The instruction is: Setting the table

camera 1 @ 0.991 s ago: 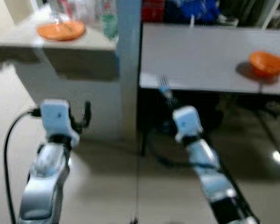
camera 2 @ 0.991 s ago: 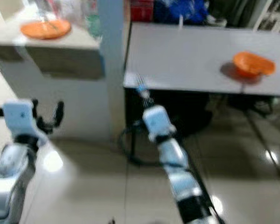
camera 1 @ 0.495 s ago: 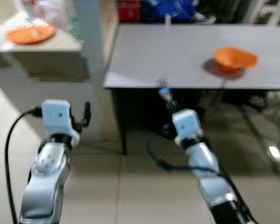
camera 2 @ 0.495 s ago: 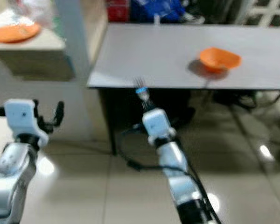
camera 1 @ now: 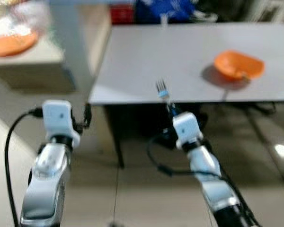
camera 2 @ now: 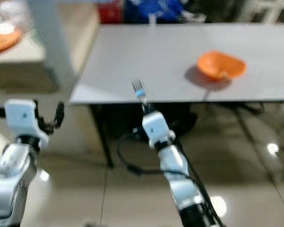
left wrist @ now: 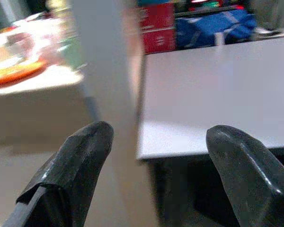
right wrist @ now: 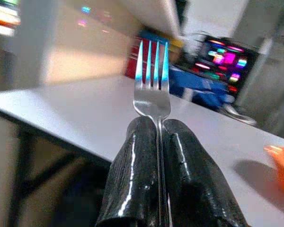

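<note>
Right gripper pinches the fork about level, tines toward 12, at the table edge; bowl at 2. Left gripper is spread.

Bowl on table – right side, counter left of table

Fork: silver, tines tinted blue. My right gripper: glossy black fingers clamped on fork handle. My left gripper: matte black fingers spread apart. My arms: silver, white wrist housings. Table: plain pale grey top, dark legs. Bowl: orange. Plate: orange, on beige counter. Floor: beige tile, glossy. Box: red. Cloth: blue.
</note>
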`<state>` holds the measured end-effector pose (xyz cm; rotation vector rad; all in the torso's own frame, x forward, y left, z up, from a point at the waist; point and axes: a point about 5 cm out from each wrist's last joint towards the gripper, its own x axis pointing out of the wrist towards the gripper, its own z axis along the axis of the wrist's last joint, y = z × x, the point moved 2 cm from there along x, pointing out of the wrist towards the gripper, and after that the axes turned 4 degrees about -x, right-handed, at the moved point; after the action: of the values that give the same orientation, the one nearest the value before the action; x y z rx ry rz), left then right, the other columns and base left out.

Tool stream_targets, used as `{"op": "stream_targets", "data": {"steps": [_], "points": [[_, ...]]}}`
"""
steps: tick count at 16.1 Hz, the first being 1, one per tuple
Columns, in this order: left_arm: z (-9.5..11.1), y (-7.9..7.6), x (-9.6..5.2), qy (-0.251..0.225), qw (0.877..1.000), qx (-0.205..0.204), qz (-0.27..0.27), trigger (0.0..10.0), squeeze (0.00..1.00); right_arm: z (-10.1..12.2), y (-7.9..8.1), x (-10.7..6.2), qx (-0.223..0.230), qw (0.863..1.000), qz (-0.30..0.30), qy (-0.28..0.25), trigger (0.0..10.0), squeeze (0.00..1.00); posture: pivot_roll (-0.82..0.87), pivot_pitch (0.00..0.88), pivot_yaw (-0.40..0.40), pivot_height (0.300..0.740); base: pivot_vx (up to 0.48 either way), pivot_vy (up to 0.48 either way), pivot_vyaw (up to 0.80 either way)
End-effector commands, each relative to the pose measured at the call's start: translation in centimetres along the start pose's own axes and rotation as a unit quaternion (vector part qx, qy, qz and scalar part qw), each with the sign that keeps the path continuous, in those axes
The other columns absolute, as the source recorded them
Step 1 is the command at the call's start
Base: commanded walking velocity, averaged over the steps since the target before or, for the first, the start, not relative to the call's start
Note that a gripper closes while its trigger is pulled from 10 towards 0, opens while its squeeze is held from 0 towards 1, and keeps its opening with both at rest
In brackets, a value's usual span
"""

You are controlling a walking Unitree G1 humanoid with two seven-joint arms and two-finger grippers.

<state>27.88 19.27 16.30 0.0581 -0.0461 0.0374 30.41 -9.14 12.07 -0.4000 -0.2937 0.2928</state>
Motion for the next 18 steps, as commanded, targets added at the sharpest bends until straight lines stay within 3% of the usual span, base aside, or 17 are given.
{"op": "stream_targets", "data": {"steps": [1,10,18], "points": [[0.22,-0.62,0.06,-0.006,1.000,0.004,-0.012,10.0,0.00,0.16,-0.83,0.05,-0.004,1.000,-0.012,-0.005,0.0,0.00,-0.03,0.036,0.056,0.740,0.360,-0.315,0.00],[0.42,-0.75,0.15,-0.012,1.000,0.010,-0.018,10.0,0.00,0.27,-0.61,0.20,-0.005,1.000,-0.008,-0.008,0.0,0.00,-0.03,0.032,0.058,0.740,0.276,-0.390,0.00],[0.18,-1.29,-0.02,-0.009,0.999,0.012,-0.032,10.0,0.00,0.14,-0.59,0.05,-0.005,1.000,-0.006,-0.005,0.0,0.00,-0.03,0.041,0.058,0.740,0.000,-0.458,0.00]]}}
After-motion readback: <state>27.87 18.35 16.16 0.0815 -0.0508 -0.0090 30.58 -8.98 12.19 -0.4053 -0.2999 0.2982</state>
